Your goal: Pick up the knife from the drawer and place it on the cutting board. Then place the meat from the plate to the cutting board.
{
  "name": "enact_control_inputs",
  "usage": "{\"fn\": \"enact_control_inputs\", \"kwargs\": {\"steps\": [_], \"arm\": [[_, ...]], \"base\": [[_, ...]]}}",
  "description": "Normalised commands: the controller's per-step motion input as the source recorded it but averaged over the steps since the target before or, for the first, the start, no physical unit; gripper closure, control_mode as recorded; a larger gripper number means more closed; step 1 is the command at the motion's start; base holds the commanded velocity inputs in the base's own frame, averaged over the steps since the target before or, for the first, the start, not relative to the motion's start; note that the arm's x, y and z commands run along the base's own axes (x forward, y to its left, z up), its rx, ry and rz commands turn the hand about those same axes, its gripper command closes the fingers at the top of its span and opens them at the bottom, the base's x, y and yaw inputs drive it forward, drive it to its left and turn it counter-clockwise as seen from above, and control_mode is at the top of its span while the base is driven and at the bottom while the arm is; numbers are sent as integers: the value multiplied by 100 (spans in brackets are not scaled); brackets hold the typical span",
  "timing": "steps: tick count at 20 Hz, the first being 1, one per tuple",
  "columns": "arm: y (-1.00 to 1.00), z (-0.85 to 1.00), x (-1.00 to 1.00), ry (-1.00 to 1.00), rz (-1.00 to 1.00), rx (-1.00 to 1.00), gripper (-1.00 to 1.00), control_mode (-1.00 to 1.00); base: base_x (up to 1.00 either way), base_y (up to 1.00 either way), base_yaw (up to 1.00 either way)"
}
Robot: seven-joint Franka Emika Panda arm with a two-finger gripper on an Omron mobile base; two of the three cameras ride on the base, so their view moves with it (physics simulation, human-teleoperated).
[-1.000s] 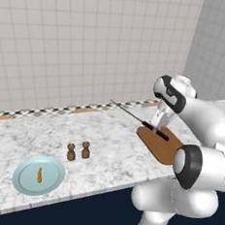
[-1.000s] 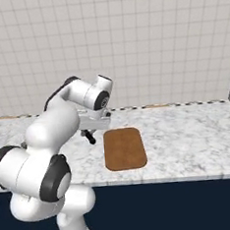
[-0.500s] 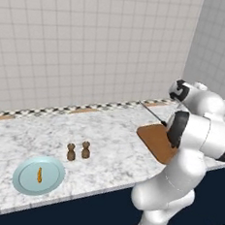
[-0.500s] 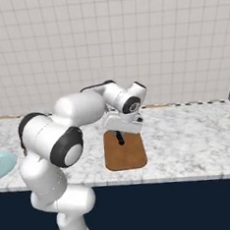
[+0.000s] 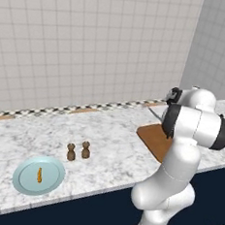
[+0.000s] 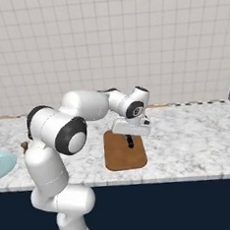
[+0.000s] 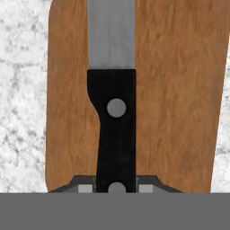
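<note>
Since the earlier frame the arm has swung over and lowered, so the end effector (image 7: 116, 187) now sits over the board (image 7: 179, 90) rather than beside it. Its fingers are closed on the black handle of the knife (image 7: 114, 121), whose blade runs straight ahead of the end effector along the board. The plate (image 5: 52, 174) with the meat (image 5: 39, 175) lies far off to its left on the worktop (image 5: 112, 134), past two shakers (image 5: 78, 151).

Knife (image 7: 112, 103) (black handle clamped between the fingers (image 7: 85, 187)) lengthwise over the cutting board (image 7: 175, 99).
</note>
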Motion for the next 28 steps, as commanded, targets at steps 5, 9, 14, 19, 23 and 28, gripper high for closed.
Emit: {"fn": "enact_control_inputs", "kwargs": {"steps": [5,9,14,19,23,28], "arm": [[-10,-34,-7,-1,0,-8,100,-100],[-20,-32,-5,0,0,-1,100,-100],[-16,-29,-4,0,0,-1,100,-100],[-3,-14,4,1,0,0,-100,-100],[-3,-1,9,0,0,0,-100,-100],[-17,64,-7,-3,1,13,-100,-100]], "base": [[0,0,0],[0,0,0],[0,0,0],[0,0,0],[0,0,0],[0,0,0]]}}
